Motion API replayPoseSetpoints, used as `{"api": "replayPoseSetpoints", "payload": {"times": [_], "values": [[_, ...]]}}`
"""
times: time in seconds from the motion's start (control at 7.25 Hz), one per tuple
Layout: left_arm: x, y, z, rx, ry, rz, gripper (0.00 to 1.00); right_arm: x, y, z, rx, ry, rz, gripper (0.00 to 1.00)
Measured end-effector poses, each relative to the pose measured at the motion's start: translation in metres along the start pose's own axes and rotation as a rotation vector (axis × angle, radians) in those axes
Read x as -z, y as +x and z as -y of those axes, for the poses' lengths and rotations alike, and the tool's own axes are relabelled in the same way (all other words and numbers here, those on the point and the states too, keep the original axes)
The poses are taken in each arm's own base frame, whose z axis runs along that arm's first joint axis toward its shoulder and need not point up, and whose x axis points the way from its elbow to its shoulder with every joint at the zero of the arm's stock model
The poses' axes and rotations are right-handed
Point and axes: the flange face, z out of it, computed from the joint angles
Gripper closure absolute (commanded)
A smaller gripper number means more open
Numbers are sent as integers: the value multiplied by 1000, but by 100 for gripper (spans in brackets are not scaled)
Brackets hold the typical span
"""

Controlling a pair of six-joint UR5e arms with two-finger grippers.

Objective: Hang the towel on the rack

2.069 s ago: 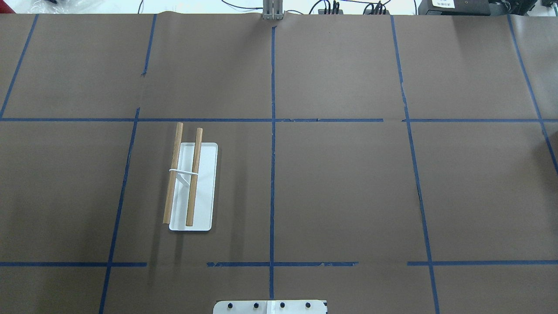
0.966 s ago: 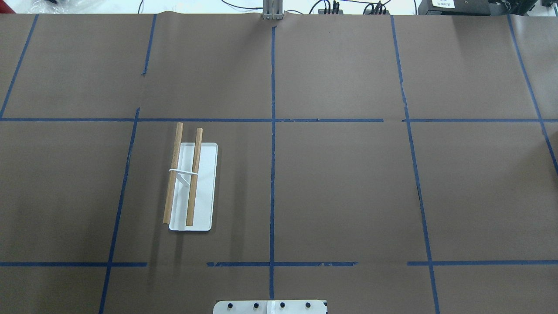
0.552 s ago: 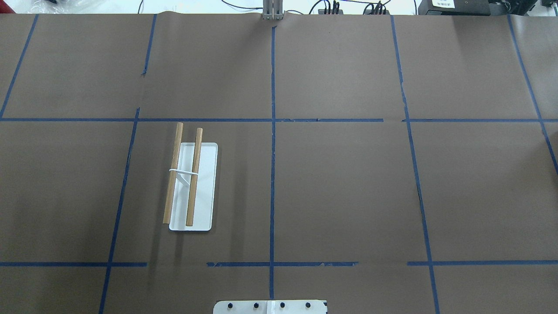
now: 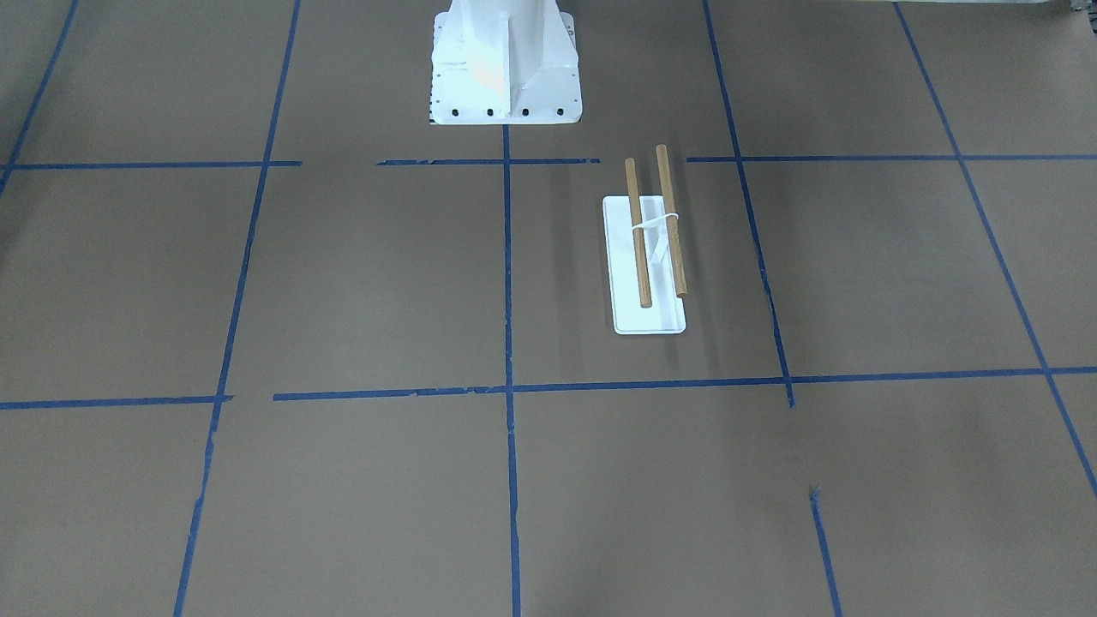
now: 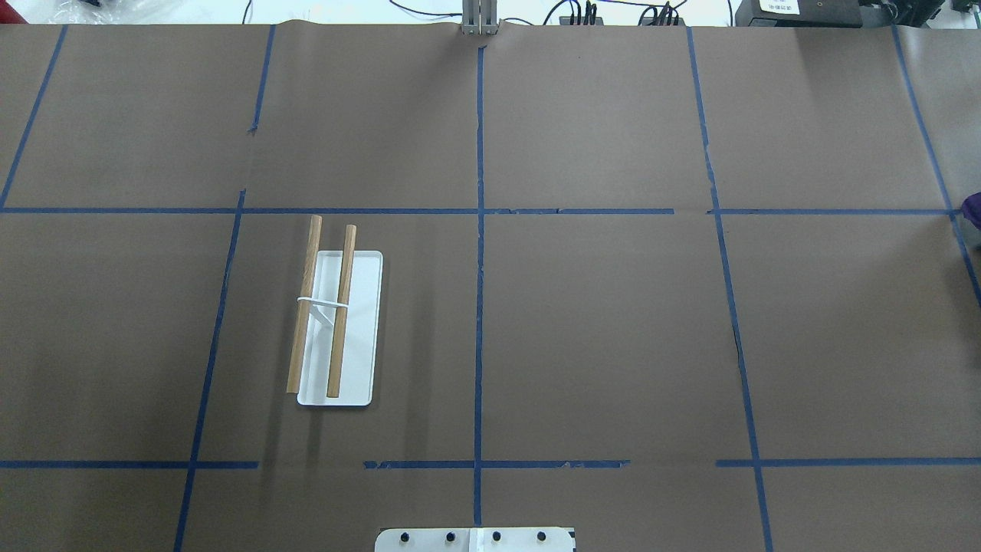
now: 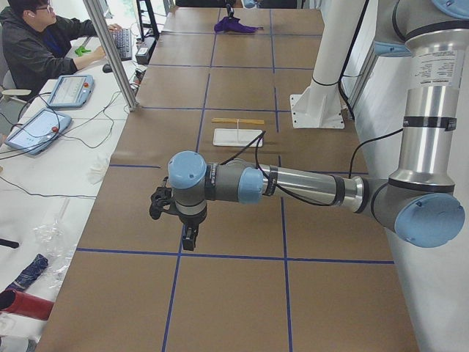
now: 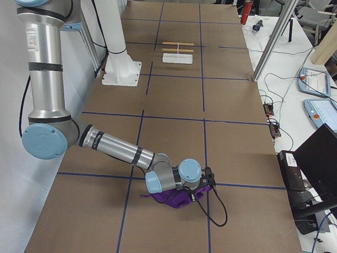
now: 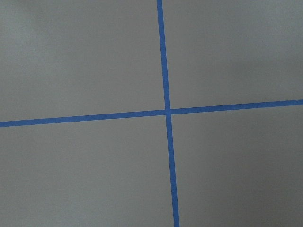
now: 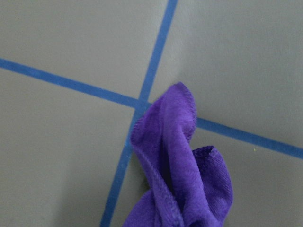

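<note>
The rack [image 5: 342,307] stands left of the table's middle: two light-brown wooden dowels on a white support over a white base plate. It also shows in the front view [image 4: 638,231] and both side views [image 6: 238,121] [image 7: 178,50]. The purple towel [image 7: 171,198] lies bunched at the table's far right end, under my right gripper [image 7: 197,191]. It fills the lower part of the right wrist view [image 9: 184,179] and peeks in at the overhead view's right edge [image 5: 973,208]. I cannot tell if my left gripper is open or shut; my right gripper is shut on the towel. My left gripper [image 6: 189,240] hangs over bare table far from the rack.
The white robot pedestal [image 4: 504,60] stands at the table's near middle edge. Blue tape lines [image 8: 165,111] cross the brown table cover. An operator [image 6: 37,37] sits past the far edge with tablets and cables; a metal post [image 6: 110,51] rises there.
A bit of the purple towel has come into the overhead view at the right edge, where only a shadow showed before. The rack has not moved.
</note>
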Motion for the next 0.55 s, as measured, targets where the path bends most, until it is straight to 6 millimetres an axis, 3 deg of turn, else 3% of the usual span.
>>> {"api": "replayPoseSetpoints", "payload": {"times": [0.28,0.55], "values": [[20,19,6,-41,42,9,0,65,-37,50,94,140,5,100],[60,52,37,-102,126,53,0,114,-86,120,191,227,0,100]]}}
